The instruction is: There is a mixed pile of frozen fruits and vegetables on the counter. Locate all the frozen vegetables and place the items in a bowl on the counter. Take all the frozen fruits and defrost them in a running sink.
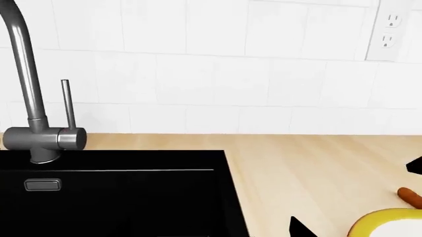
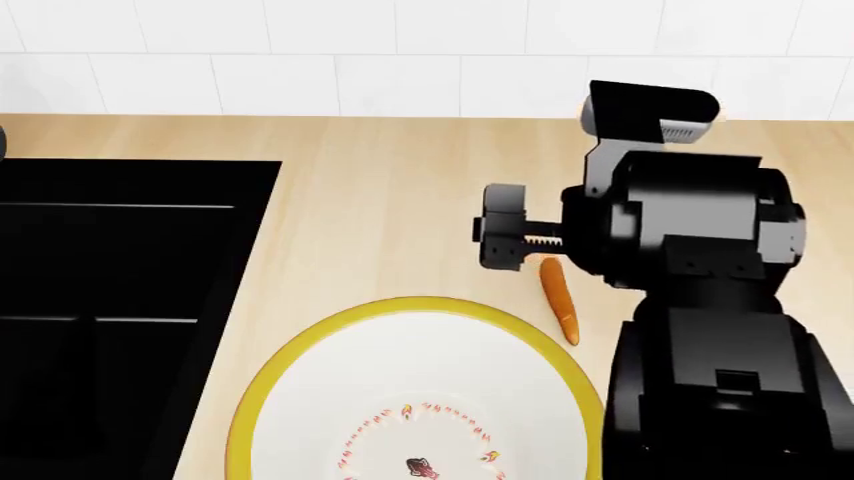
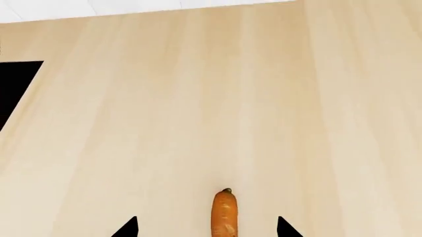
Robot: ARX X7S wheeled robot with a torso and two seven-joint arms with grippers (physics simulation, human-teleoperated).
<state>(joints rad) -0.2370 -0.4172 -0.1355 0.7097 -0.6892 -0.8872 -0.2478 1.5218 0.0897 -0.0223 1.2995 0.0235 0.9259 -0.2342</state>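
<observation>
A thin orange carrot (image 2: 558, 300), one of the frozen vegetables, lies on the beige counter (image 2: 387, 200) just right of the yellow-rimmed white bowl (image 2: 274, 395). My right gripper (image 3: 207, 228) hangs open above it, and the carrot (image 3: 224, 213) lies between the two dark fingertips (image 3: 285, 228) without touching either. My left gripper (image 1: 211, 233) is open over the corner of the black sink (image 1: 112, 197); only one fingertip (image 1: 300, 228) shows against the wood. Nothing is in it. The frozen fruits are out of view.
The chrome tap (image 1: 39, 133) stands at the sink's back edge, its lever upright. The right arm's bulky black body (image 2: 694, 300) covers the counter on the right. A white tiled wall with a socket (image 1: 390, 29) runs behind. The bowl's rim (image 1: 389, 219) is near the left gripper.
</observation>
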